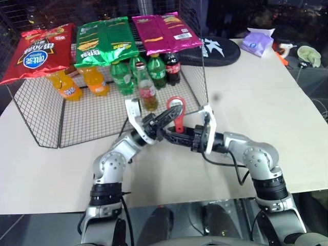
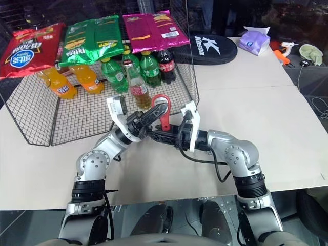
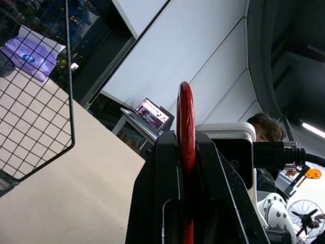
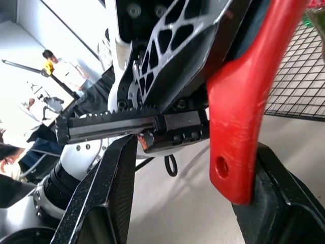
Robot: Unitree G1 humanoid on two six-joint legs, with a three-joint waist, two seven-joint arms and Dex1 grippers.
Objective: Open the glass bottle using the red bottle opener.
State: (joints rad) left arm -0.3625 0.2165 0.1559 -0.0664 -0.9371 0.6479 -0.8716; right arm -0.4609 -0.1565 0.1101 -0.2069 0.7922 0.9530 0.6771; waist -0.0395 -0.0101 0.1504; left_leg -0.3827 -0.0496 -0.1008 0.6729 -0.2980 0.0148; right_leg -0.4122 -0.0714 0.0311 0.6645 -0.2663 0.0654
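- My left gripper [image 1: 165,119] is clamped on the red bottle opener [image 1: 177,111], ring end up, handle hanging down.
- My right gripper [image 1: 177,136] stands open around that handle.
- The glass bottle [image 1: 147,92] stands upright in the wire basket [image 1: 41,118], just beyond the left gripper.

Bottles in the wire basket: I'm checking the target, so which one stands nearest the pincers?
The glass bottle, clear with amber liquid, a red label and red cap, standing alone in front of the green bottles.

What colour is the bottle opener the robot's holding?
Red. The bottle opener shows best in the right wrist view.
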